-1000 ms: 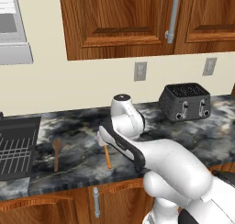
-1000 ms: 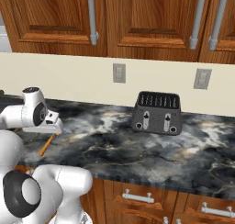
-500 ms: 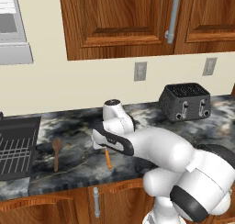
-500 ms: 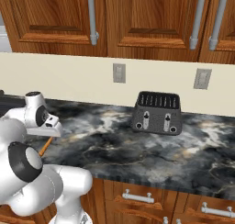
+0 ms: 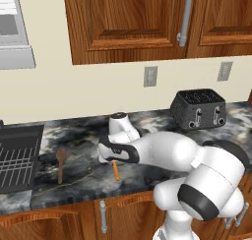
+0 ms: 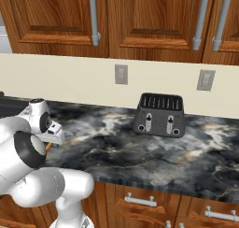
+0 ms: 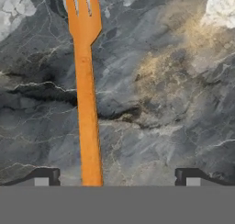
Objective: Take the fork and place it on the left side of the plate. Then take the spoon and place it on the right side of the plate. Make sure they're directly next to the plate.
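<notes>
I have the gripper (image 7: pixel 114 176) low over the dark marbled stone surface (image 5: pixel 88 172), its two dark fingertips (image 7: pixel 43 177) set wide apart and holding nothing. The slim bright orange fork (image 7: pixel 86 90) lies flat on the surface between them, nearer the left fingertip, its handle running under the hand and its tines pointing away. In the left base view the fork (image 5: pixel 116 170) pokes out from beneath the gripper (image 5: pixel 109 155) toward the front edge. The dark brown wooden spoon (image 5: pixel 60 164) lies well apart to its left, near a black dish rack (image 5: pixel 17 158).
</notes>
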